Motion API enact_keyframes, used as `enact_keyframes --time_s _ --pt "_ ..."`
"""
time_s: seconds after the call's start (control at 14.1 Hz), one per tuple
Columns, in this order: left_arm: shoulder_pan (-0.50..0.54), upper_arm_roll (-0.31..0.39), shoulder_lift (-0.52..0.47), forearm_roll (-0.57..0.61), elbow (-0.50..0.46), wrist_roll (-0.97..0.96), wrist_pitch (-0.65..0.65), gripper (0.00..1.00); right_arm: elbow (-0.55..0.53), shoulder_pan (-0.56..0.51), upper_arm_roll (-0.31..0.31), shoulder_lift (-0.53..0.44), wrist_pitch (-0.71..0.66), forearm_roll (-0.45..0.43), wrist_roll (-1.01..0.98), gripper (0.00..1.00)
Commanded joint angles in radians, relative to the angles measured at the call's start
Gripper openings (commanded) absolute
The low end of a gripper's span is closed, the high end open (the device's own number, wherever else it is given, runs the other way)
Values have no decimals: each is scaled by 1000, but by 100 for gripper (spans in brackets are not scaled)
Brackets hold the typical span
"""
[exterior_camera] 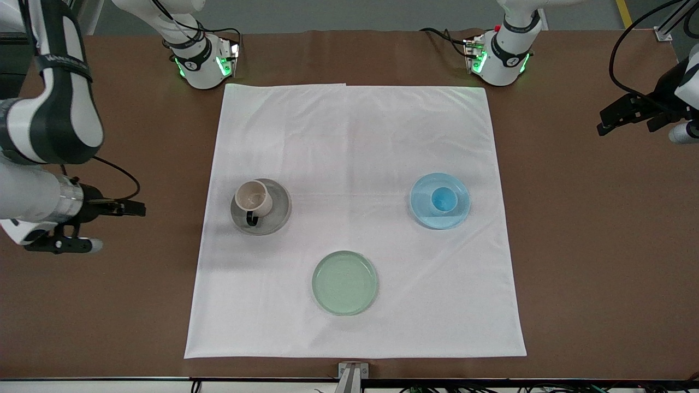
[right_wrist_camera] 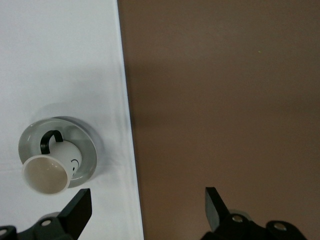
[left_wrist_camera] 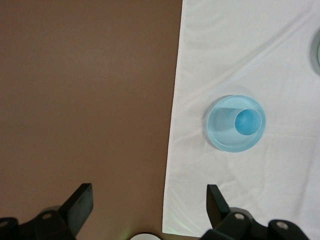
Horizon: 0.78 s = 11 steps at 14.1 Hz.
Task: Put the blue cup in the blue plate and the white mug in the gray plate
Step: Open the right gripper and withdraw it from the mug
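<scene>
pale green plate [exterior_camera: 344, 283] empty on white cloth [exterior_camera: 355, 136], nearest front camera.

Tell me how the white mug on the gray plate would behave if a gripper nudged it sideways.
The white mug stands upright, so it would probably slide, not roll. It looks smooth, likely slippery on the gray plate. The raised rim might catch its base and tip it.
</scene>
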Motion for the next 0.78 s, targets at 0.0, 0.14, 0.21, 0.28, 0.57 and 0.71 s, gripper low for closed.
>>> enact_keyframes --time_s 0.0,0.14,0.21,0.28,0.57,0.71 --pt "3 2 -27 -18 -23 18 8 100 63 -55 14 5 -62 -15 -13 100" --pt "3 2 -27 -18 -23 18 8 100 114 -65 14 6 -84 -12 -12 100" --pt "1 -1 -27 -16 -24 18 7 100 135 -78 15 8 -105 -9 -12 100" --pt "0 -3 -32 -16 -24 18 7 100 151 -83 17 6 -124 -7 -12 100" --pt "-4 -30 -36 -13 -33 17 5 100 181 -78 26 6 -171 0 -3 100" --pt "-4 -46 -41 -7 -40 15 5 100 181 -77 27 0 -188 8 -6 100"
